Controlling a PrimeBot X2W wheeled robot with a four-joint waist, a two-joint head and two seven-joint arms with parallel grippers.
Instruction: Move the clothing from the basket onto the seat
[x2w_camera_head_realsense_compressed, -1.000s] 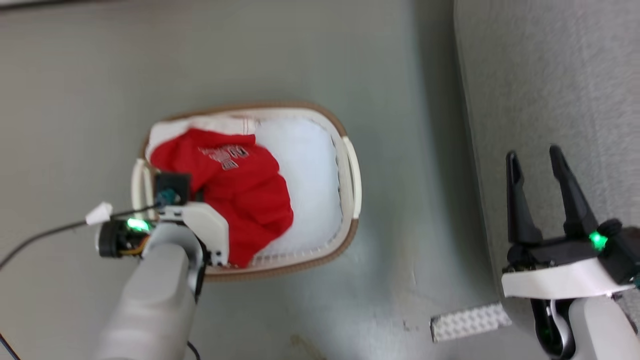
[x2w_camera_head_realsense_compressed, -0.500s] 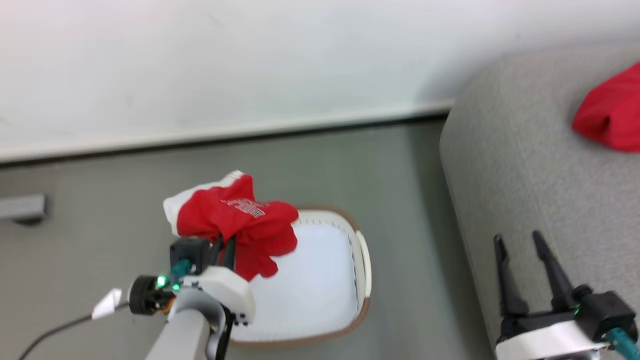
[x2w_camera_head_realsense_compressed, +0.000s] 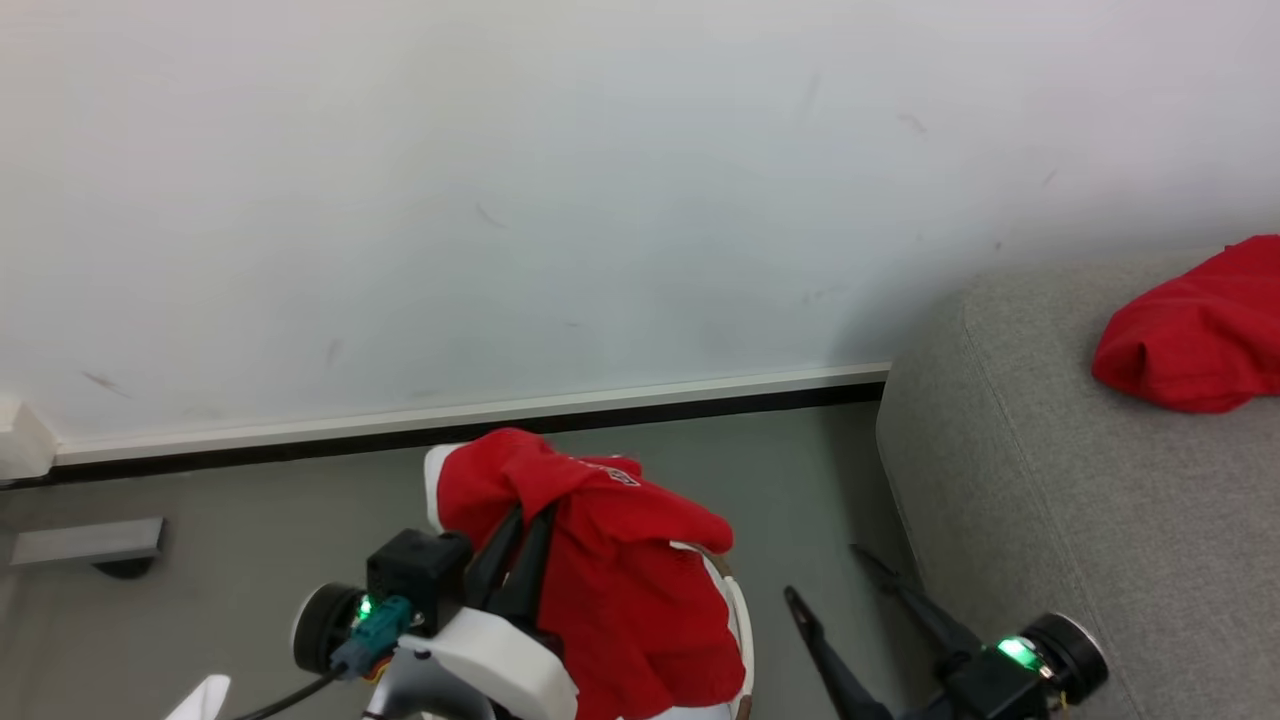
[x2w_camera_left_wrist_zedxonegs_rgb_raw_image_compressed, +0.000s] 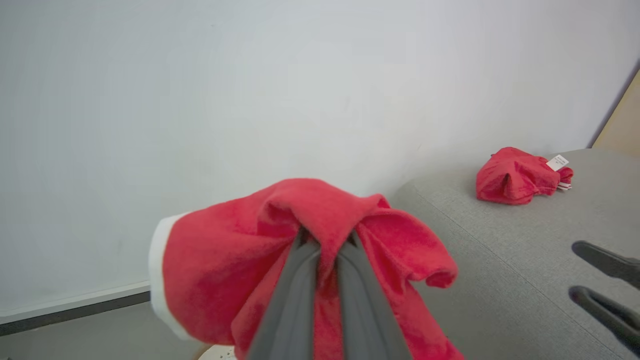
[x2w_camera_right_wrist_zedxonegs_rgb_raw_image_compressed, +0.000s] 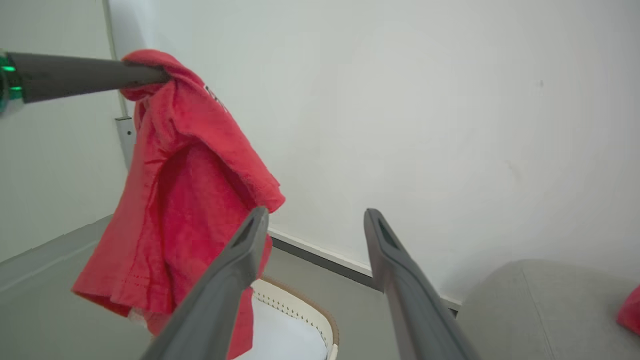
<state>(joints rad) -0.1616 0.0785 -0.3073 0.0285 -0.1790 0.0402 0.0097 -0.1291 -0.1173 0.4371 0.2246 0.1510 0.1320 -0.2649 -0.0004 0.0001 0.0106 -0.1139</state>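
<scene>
White wall (x2w_camera_head_realsense_compressed: 500, 200) with baseboard, grey-green floor (x2w_camera_head_realsense_compressed: 250, 520) below, grey seat (x2w_camera_head_realsense_compressed: 1050, 520) at right. Change over the last second: the red garment (x2w_camera_head_realsense_compressed: 620, 590) lay in the basket (x2w_camera_head_realsense_compressed: 740, 620) with the left hand (x2w_camera_head_realsense_compressed: 533, 515) down on it. Now it is lifted clear and hangs from that hand above the basket, its hem dangling near the rim. The head camera has tilted up too, so the framing shift isn't the things moving. The basket bottom looks bare white in the right wrist view, so this is likely the last piece; lift done, carry to the seat comes next. Left hand pressed together, pinching a fold at the garment's top, fingers pointing up toward the wall. Right hand (x2w_camera_head_realsense_compressed: 825, 572) spread, holding nothing, low between the basket and the seat's left edge. Second garment (x2w_camera_head_realsense_compressed: 1190, 330) already bunched on the seat, toward its far right, well apart from the held one
</scene>
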